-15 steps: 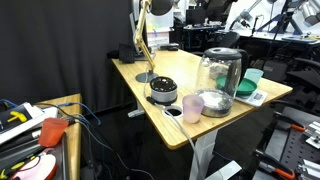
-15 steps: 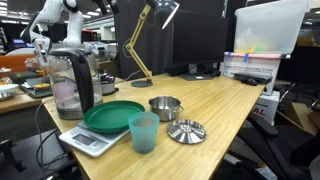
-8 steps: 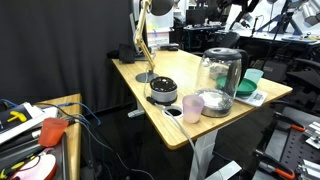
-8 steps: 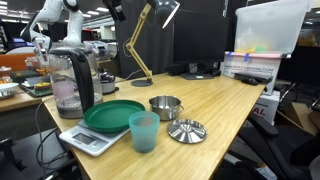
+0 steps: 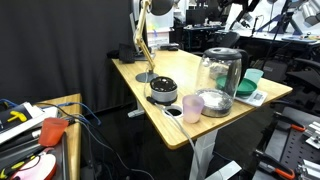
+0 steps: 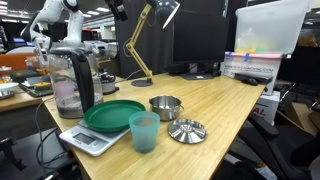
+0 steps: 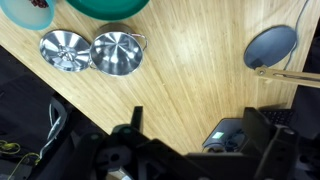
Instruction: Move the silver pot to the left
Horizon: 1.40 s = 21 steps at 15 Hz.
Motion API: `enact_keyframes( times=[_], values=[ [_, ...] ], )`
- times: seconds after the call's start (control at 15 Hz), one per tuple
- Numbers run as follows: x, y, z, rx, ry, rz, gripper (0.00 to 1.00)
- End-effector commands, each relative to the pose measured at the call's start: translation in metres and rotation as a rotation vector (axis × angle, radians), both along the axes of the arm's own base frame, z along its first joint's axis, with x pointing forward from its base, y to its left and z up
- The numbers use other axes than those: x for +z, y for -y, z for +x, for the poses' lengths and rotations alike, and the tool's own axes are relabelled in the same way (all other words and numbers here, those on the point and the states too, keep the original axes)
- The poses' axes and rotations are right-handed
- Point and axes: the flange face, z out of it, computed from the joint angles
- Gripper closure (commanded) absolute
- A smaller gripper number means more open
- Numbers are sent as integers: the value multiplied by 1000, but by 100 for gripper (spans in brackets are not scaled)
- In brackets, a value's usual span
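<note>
The silver pot [image 7: 118,52] stands upright and open on the wooden table [image 7: 200,60], with its loose silver lid [image 7: 65,50] beside it. The pot also shows in one exterior view [image 6: 165,106] [image 5: 193,108]. My gripper [image 7: 200,130] is open and empty. It hangs high above the table, away from the pot and nearer the lamp base [image 7: 270,45]. In an exterior view the gripper is a dark shape [image 6: 117,9] at the top edge.
A green plate [image 6: 112,115], a teal cup [image 6: 143,132], a scale [image 6: 88,141] and a tall clear jug [image 6: 70,80] stand near the pot. A squat silver container with a black top [image 5: 163,90] sits by the wooden desk lamp [image 6: 135,50]. The table edge [image 7: 70,105] is close.
The gripper has shifted very slightly at the top of an exterior view. The pot and the other things have not moved.
</note>
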Motion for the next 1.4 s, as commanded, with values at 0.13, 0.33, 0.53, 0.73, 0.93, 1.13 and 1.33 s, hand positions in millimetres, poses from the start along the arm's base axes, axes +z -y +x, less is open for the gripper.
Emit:
enact_keyframes(
  times=[0.13, 0.33, 0.53, 0.73, 0.93, 1.13, 1.33],
  values=[
    [-8, 88, 41, -141, -77, 160, 0],
    [-28, 126, 68, -195, -187, 269, 0],
    [-44, 142, 99, -240, -291, 339, 0],
    [-59, 149, 116, -293, -410, 369, 0],
    [-66, 148, 115, -301, -400, 359, 0],
    [-67, 150, 118, -318, -415, 367, 0],
    [-66, 150, 118, -319, -416, 368, 0]
  ],
)
